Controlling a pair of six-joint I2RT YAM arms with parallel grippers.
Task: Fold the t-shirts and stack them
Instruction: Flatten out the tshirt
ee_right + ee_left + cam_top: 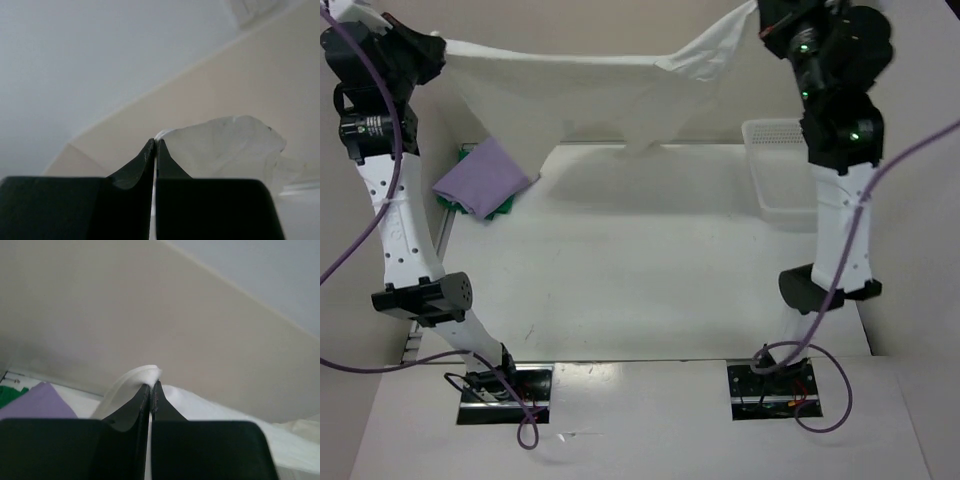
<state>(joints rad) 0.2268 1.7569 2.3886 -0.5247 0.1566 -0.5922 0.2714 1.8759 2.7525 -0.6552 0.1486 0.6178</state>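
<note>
The cream-white t-shirt (pixel 590 95) hangs stretched in the air across the back of the table. My left gripper (pixel 438 45) is shut on its left end, where white cloth (pixel 142 374) bulges at the fingertips (pixel 151 385). My right gripper (pixel 765 28) is shut on its right end, with cloth (pixel 225 145) beside the closed tips (pixel 155 142). The lavender-purple t-shirt (pixel 482 178) lies folded at the table's left on top of the bright green t-shirt (pixel 500 210), of which only edges show. Both also show in the left wrist view, purple (pixel 37 402) and green (pixel 9 395).
A white plastic lattice basket (pixel 778 170) stands at the table's right side, behind the right arm. The white table top (pixel 640 270) spreads below the hanging shirt. A beige wall stands behind the table.
</note>
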